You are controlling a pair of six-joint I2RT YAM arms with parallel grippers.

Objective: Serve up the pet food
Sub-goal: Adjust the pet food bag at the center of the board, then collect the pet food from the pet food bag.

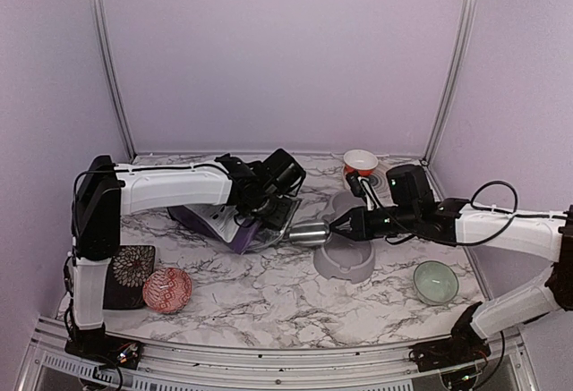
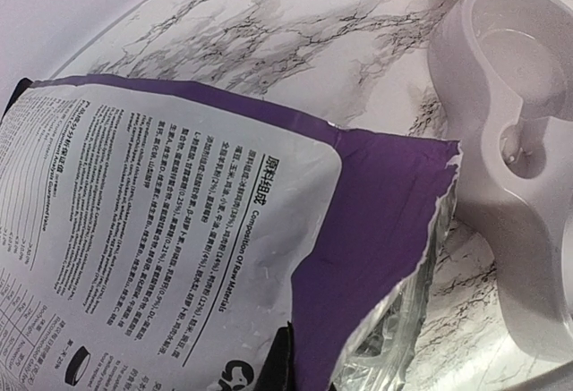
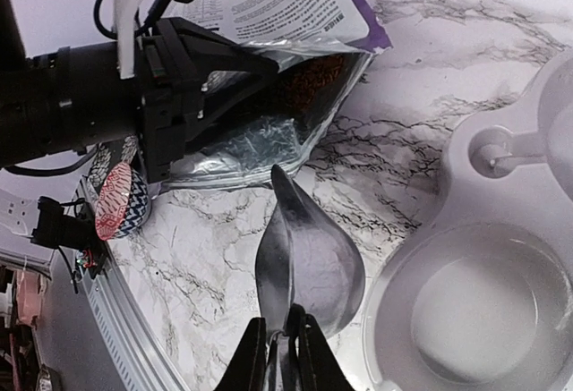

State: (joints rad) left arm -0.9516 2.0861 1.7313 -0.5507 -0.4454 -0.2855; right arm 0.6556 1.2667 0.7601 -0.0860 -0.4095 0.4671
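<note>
I saw the left gripper (image 1: pixel 257 199) clamped shut on the purple bag (image 2: pixel 179 230), which lay tilted on the table, left of the grey feeder (image 3: pixel 501 185). The right gripper (image 3: pixel 283 351) was closed on the handle of a metal scoop (image 3: pixel 309 257), whose tip was just beside the bag's torn mouth. The pet food (image 3: pixel 313 82) sat inside the bag, just behind that opening.

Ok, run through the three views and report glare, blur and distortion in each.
Top external: soft, even light, the near rail bowed by the lens. Left wrist: the bag print legible, the feeder washed out. Right wrist: sheen on the metal scoop, the pet food dim inside the bag mouth, the feeder bowl overexposed.
</note>
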